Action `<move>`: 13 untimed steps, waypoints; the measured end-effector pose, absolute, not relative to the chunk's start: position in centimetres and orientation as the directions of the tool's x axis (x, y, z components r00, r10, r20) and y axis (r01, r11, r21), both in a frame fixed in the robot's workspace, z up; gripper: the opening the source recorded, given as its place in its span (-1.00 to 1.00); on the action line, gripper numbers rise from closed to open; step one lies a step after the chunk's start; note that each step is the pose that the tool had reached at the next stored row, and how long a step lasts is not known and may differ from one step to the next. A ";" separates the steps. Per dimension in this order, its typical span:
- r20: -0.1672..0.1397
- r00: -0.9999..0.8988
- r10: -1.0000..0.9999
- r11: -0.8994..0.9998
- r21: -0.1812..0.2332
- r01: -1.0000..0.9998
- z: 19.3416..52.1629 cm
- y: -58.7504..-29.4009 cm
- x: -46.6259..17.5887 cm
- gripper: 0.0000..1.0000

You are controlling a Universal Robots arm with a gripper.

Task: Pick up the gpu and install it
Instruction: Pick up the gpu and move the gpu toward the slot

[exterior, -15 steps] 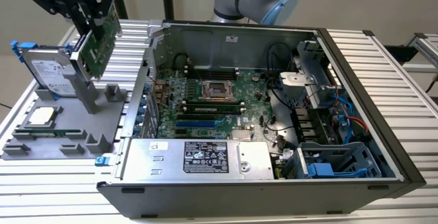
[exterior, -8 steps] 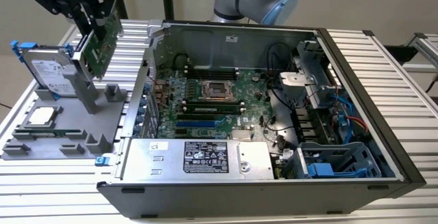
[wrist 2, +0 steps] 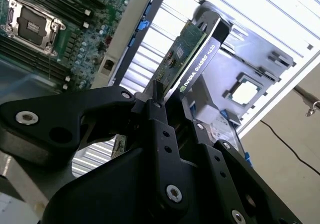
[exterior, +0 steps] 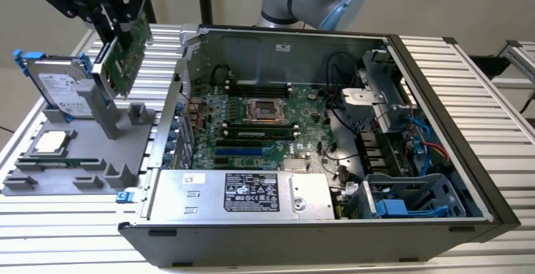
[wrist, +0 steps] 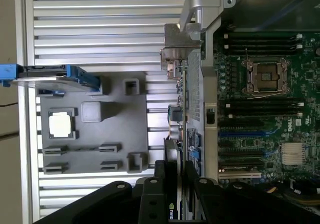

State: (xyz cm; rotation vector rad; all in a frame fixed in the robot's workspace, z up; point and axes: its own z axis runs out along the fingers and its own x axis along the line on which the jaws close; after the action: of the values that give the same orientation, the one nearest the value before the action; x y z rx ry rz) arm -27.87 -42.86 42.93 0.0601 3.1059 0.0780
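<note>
The gpu [exterior: 128, 53] is a green card, held upright and a little tilted in the air at the exterior view's left. My gripper [exterior: 117, 18] is shut on its upper edge. The card hangs above the grey holder tray [exterior: 125, 175], just outside the open case's side wall [exterior: 177, 98]. In the second wrist view the black fingers [wrist 2: 156, 100] clamp the gpu [wrist 2: 186, 52], whose black cooler edge faces the camera. The first wrist view shows the gpu [wrist: 186, 104] edge-on with its silver bracket [wrist: 181, 43] at the far end, and the gripper [wrist: 176, 173] closed around it.
The open computer case holds the large motherboard [exterior: 259, 123] with an empty CPU socket [exterior: 267, 108], a power supply [exterior: 250, 192] and drive cages [exterior: 410, 202]. A hard drive with blue clips [exterior: 60, 84] and a CPU chip [exterior: 52, 141] sit in the tray. The slatted table [exterior: 468, 73] surrounds everything.
</note>
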 end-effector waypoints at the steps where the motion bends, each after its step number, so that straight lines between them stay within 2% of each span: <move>1: -0.033 -0.999 0.040 0.998 0.051 0.038 42.9 -42.9 -27.8 -1.00; 13: -0.033 -0.999 0.040 0.998 0.051 0.038 42.9 -42.9 -27.4 -1.00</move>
State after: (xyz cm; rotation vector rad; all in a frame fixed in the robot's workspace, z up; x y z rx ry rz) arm -27.37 -42.86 42.93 0.0601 3.1059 0.0780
